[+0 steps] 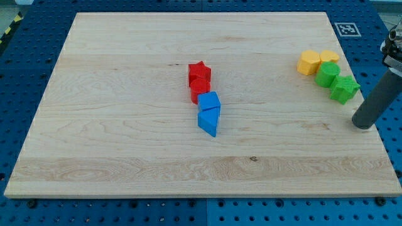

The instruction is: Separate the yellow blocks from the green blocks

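Two yellow blocks sit at the view's upper right: a yellow hexagon-like block and a yellow heart-shaped block to its right. Just below them, touching, are a round green block and a green star block. The four form one tight cluster. My tip is the lower end of the dark rod at the view's right edge, below and to the right of the green star, a short gap away from it.
Near the board's middle stand a red star block and a red round block, with two blue blocks just below them in a line. The wooden board lies on a blue perforated table.
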`<action>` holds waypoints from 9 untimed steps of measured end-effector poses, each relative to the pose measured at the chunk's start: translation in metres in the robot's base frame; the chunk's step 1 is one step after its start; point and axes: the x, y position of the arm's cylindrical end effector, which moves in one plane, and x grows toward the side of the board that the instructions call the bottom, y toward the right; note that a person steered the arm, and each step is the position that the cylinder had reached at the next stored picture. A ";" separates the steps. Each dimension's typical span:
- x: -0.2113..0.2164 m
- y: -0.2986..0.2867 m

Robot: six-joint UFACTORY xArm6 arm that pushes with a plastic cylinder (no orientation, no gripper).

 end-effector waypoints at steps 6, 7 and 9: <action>-0.053 0.024; -0.071 0.024; -0.116 0.024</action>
